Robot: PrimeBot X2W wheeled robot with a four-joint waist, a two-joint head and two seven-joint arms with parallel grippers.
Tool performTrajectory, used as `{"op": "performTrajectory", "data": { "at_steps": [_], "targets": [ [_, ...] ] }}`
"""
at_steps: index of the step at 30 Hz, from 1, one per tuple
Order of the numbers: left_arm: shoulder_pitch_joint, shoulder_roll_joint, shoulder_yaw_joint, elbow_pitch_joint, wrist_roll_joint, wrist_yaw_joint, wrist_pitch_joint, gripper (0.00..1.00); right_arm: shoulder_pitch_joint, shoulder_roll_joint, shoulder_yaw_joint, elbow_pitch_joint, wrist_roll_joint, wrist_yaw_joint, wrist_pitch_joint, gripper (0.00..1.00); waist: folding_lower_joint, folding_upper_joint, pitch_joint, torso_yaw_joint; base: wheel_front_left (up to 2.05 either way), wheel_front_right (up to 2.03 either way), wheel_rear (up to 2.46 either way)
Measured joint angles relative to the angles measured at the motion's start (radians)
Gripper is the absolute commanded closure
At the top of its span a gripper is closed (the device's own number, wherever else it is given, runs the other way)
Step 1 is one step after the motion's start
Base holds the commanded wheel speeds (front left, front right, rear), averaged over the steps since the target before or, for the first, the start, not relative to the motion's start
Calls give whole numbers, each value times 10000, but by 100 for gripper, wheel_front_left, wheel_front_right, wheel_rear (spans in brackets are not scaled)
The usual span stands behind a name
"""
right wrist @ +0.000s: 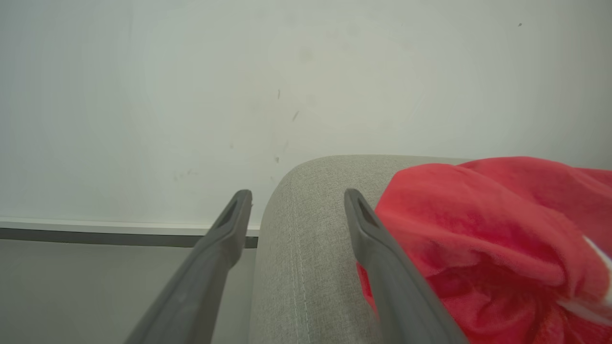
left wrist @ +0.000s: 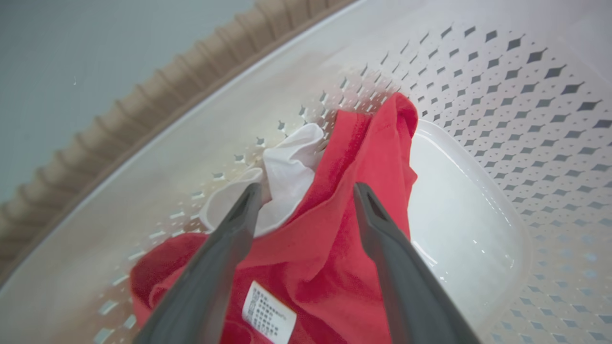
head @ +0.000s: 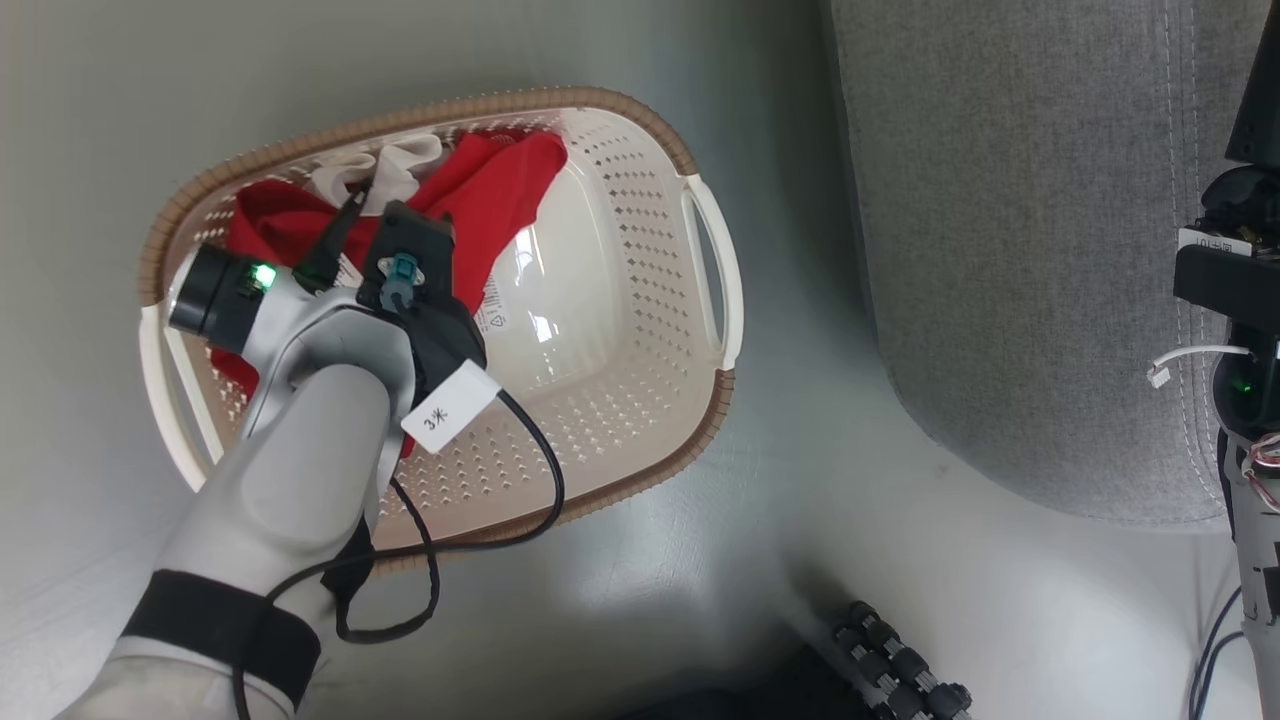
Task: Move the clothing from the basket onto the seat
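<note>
Where bright red clothing (left wrist: 330,239) is heaped far left in the cream perforated basket (head: 640,200), the left gripper (left wrist: 307,191) is held spread, grasping nothing.

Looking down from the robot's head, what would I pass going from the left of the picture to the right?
Cream basket holding the red clothing → strip of pale floor → grey sofa → the robot's dark right arm at the edge.

Head view looks down on basket (head: 625,235) and seat (head: 1020,250); left wrist view close inside the basket, right wrist view beside the seat.
</note>
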Motion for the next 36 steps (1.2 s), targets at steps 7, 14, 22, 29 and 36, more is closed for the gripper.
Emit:
{"op": "performTrajectory", "data": {
  "at_steps": [7,14,22,29,36],
  "targets": [
    [-366,-10,44,474,159,33,98,0,-76,56,-12,-29,-61,123,0,0,0,0,197,-151,0,0,0],
    [-663,-52,42,1037,500,86,311,11,-149,167,-25,-15,-173,192,0,0,-1,0,309,-269,0,0,0],
    [-730,-282,-125,1269,602,86,194,100,-161,284,-134,234,-270,278,0,0,-1,0,229,-224,0,0,0],
    [-578,-405,-178,1290,564,88,-224,100,-162,416,-132,506,-355,364,0,0,-1,0,-26,-111,0,0,0],
    [139,-493,-265,1195,347,86,-938,100,-144,454,-119,1014,-499,500,0,0,-1,0,-544,86,0,0,0]
  ]
}}
